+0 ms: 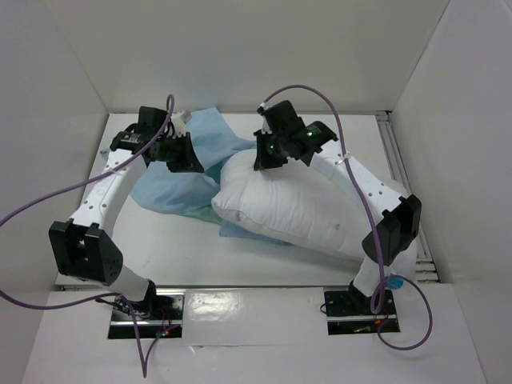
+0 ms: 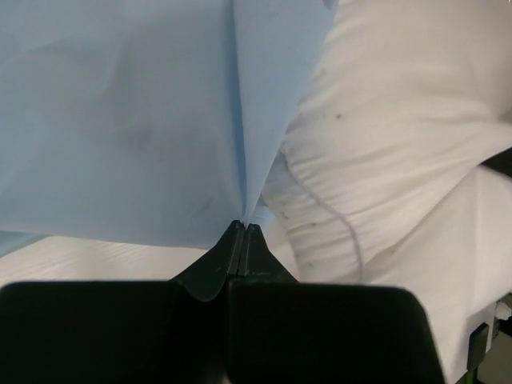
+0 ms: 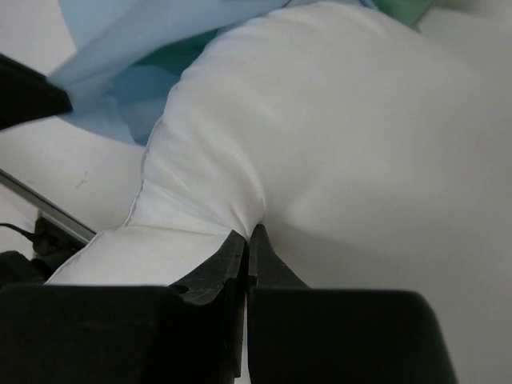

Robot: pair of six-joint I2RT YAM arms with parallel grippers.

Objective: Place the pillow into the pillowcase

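The plump white pillow (image 1: 300,210) lies across the middle of the table, its left end on the light blue pillowcase (image 1: 172,188). A strip of the case's sea-green face (image 1: 198,213) shows under the pillow's edge. My left gripper (image 1: 190,162) is shut on a fold of the pillowcase (image 2: 144,120), which hangs from the jaws in the left wrist view, with the pillow (image 2: 384,136) beside it. My right gripper (image 1: 266,160) is shut on a pinch of the pillow (image 3: 344,136) near its far left end; the pillowcase (image 3: 128,32) shows beyond.
White walls close in the table on the left, back and right. A metal rail (image 1: 400,172) runs along the right edge. Purple cables (image 1: 352,172) loop over both arms. Bare white tabletop (image 1: 184,248) lies in front of the pillow.
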